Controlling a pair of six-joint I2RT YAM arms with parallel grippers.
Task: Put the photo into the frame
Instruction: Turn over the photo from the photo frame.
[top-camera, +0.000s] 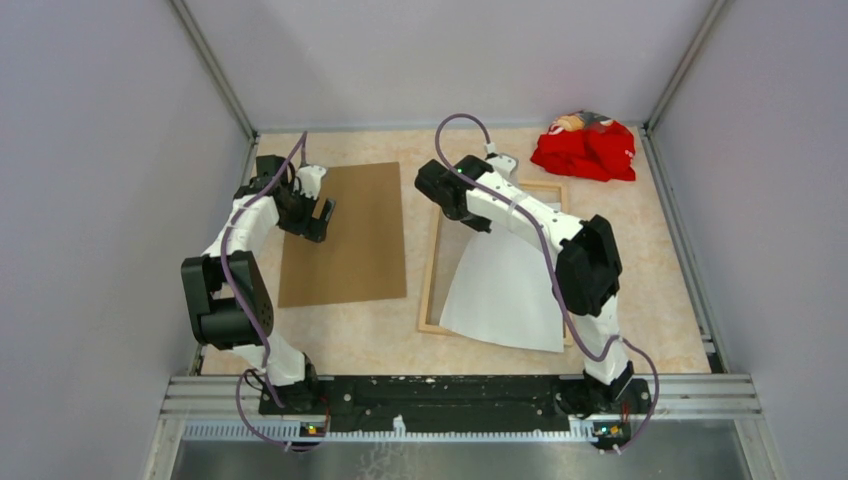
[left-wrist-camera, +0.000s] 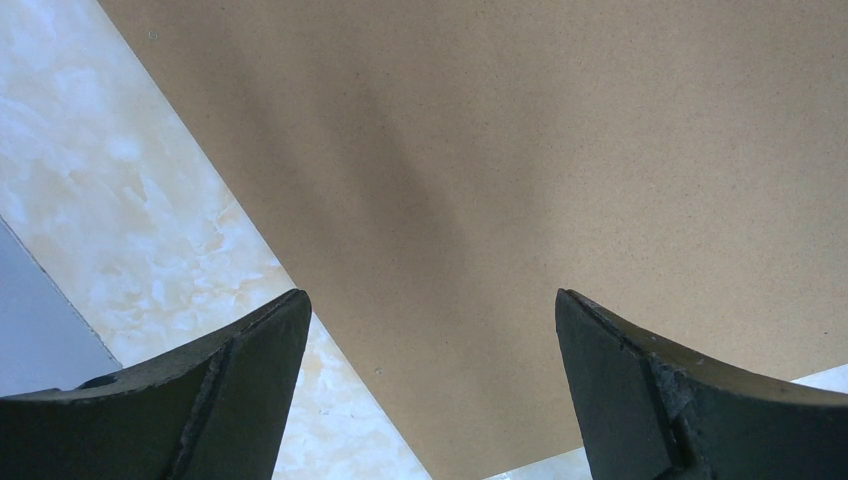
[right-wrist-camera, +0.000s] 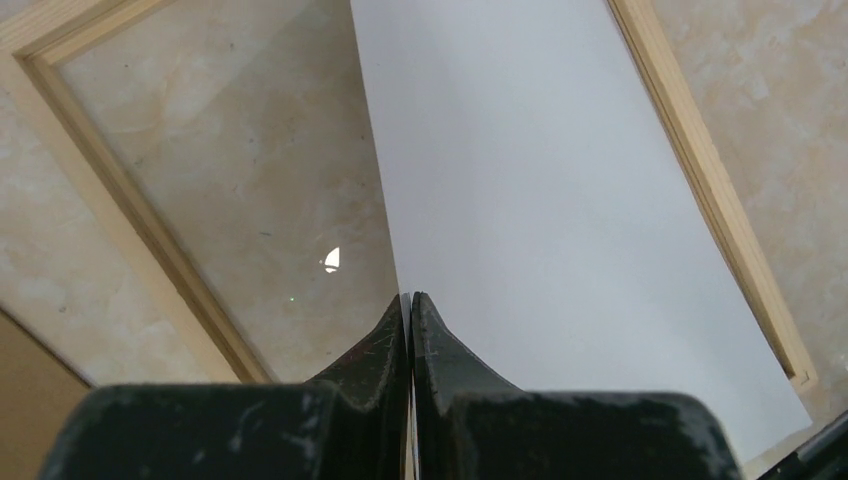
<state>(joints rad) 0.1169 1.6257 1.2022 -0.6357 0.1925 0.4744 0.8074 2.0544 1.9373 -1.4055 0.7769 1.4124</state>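
With my right claw (right-wrist-camera: 410, 300) pinched shut on the skewed photo (right-wrist-camera: 560, 200) (left claw (left-wrist-camera: 430, 297) wide open, empty), a corner could snag on the frame (right-wrist-camera: 700, 180) and crease.

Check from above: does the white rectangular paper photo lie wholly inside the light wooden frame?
No, one corner of the photo overhangs the frame.

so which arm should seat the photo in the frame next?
Right arm: its jaws are shut on the photo, white back up, askew over the frame. The left arm hangs, jaws open, over the brown backing board, away from it.
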